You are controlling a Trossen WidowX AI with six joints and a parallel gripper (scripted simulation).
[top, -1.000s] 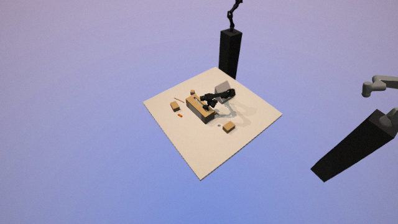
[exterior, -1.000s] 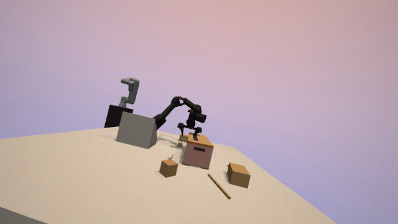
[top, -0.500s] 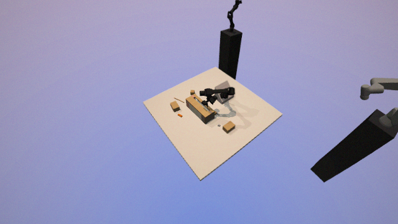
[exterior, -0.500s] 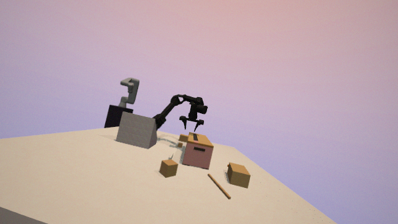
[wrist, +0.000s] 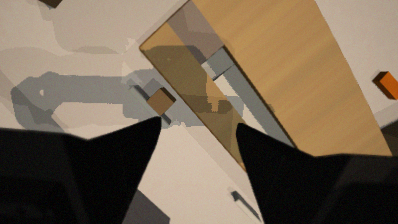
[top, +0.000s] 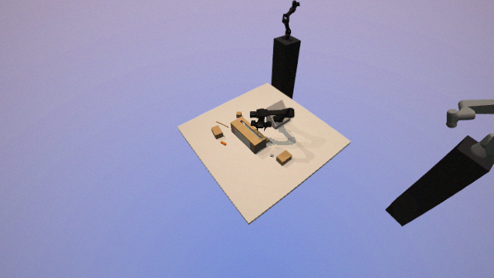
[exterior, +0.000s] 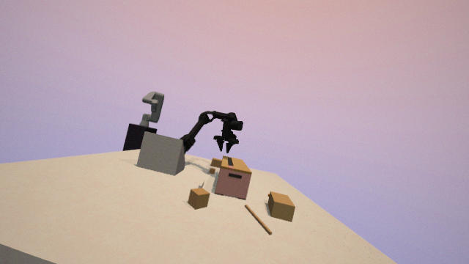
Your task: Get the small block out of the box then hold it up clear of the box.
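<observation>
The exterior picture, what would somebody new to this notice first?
Probably the black arm, arching from beside a grey slanted block, its open pincer pointing down above the long box. That box stands out next, with its wooden top and pinkish end facing the camera. Nearer the camera, a thin stick lies between two wooden blocks.

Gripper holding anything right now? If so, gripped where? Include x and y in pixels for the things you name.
Nothing is held: the gripper (top: 261, 128) (exterior: 224, 151) (wrist: 199, 125) is open above the box (top: 247, 133) (exterior: 233, 183) (wrist: 280, 65), with no object between its fingers.
</observation>
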